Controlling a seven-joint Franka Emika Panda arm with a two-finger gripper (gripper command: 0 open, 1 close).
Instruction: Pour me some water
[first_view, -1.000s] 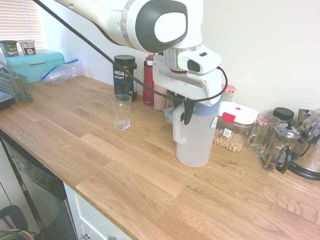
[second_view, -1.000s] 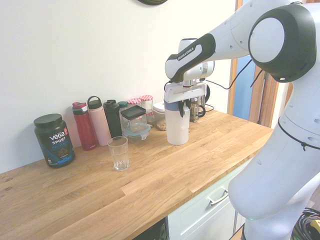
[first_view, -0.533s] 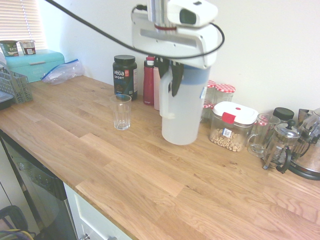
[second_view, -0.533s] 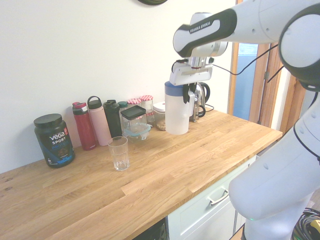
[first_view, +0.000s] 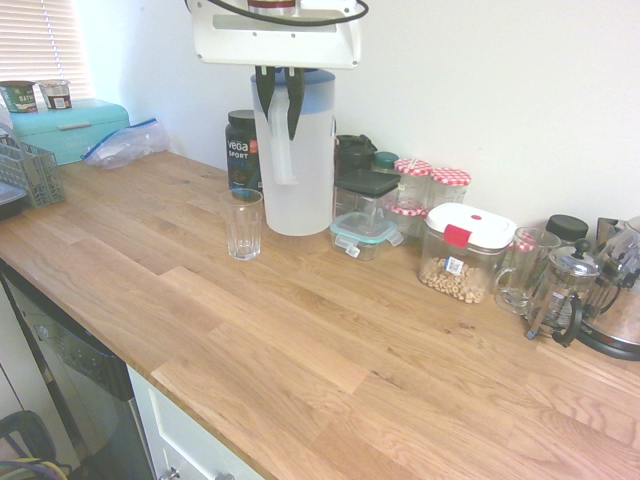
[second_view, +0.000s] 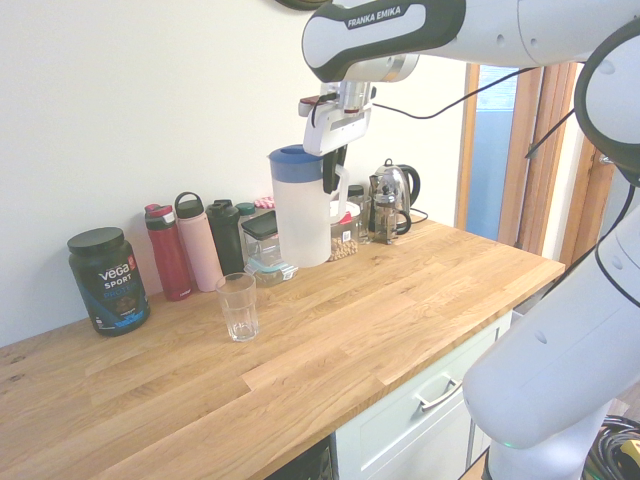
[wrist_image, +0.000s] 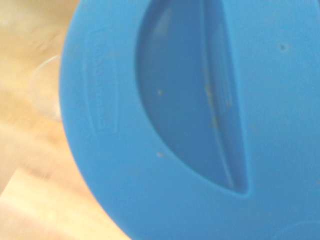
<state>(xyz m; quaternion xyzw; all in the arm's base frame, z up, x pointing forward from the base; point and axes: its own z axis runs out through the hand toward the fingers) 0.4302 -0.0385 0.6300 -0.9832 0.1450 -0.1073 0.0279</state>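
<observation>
Now pitcher (first_view: 296, 170) upright, long axis vertical, handle toward camera – hand (first_view: 279, 100) pinching handle – beside glass (first_view: 242, 224)

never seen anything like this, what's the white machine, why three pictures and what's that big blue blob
The white machine is a robot arm that ends in a two-finger gripper. Two pictures come from cameras in the room, on opposite sides of the arm. The third comes from a camera on its wrist, looking down from close by. The blue blob there is the lid of the jug, blurred. The gripper is shut on the jug's handle and holds it upright above the wooden counter. An empty glass stands on the counter beside it. Along the wall stand bottles, jars, a black tub and a kettle.
</observation>
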